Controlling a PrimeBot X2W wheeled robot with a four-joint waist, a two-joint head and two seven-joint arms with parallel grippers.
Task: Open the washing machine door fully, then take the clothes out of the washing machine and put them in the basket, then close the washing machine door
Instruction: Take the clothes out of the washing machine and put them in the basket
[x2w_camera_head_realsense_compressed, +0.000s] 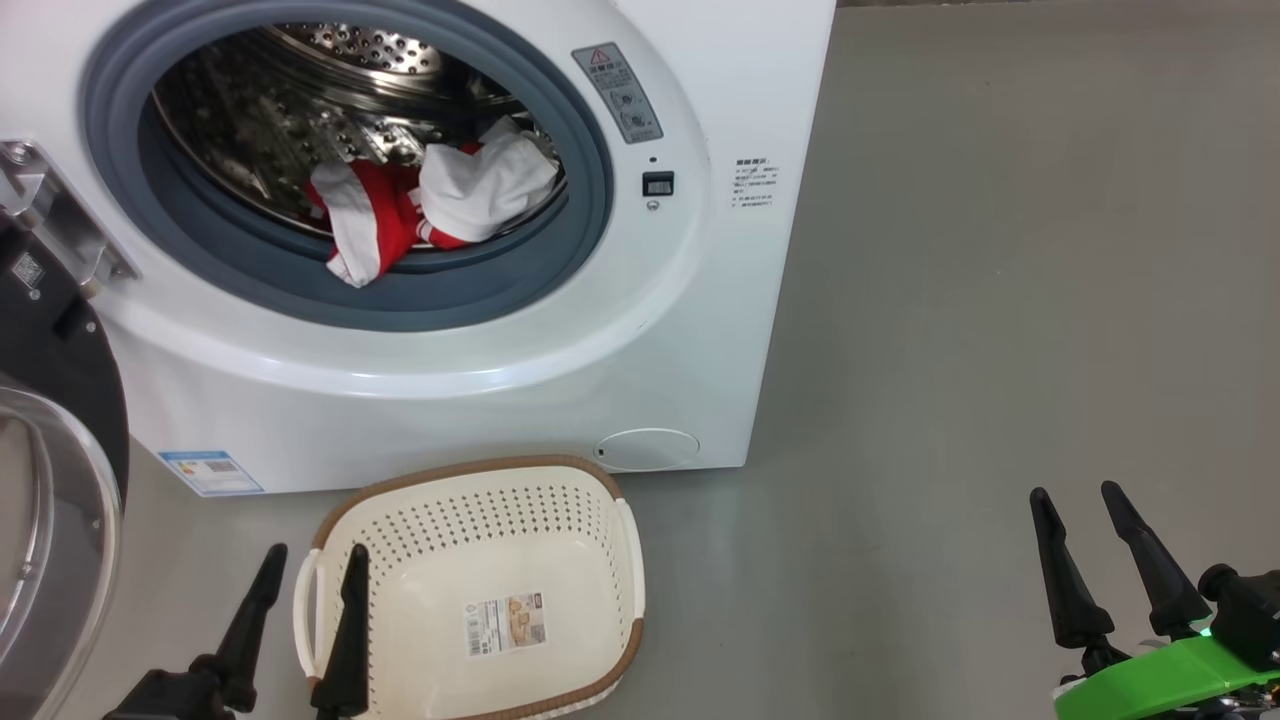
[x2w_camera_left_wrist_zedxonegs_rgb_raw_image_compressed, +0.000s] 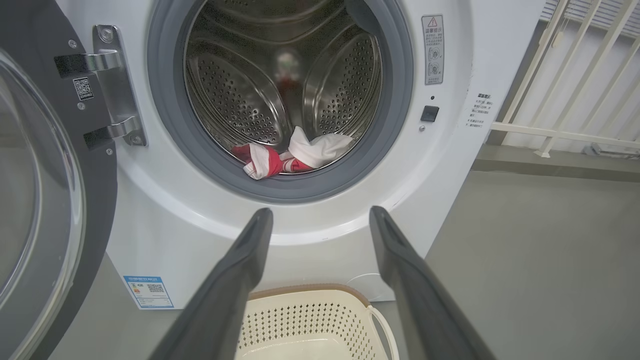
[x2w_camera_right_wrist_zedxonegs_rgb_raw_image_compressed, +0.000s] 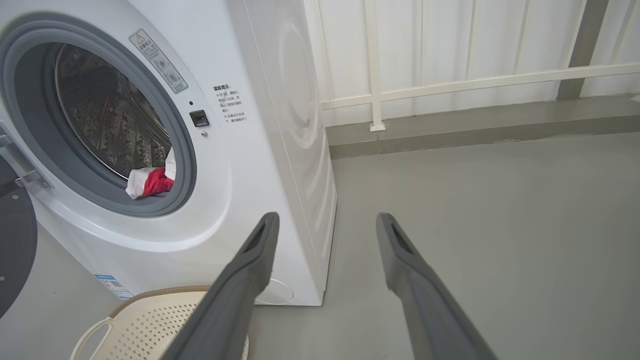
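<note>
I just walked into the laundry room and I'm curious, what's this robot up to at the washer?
A two-armed robot is set to unload the washing machine. The washing machine door is swung open on the robot's left, and the red and white clothes lie at the front lip of the drum. The basket sits on the floor in front of the machine with no clothes in it. The left gripper and right gripper hover low, both open, holding nothing.

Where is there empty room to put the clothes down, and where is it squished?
The basket is bare inside apart from its paper label. The grey floor right of the washing machine is a wide free patch. It is crowded on the left, where the open washing machine door stands close beside the basket and the left hand.
</note>
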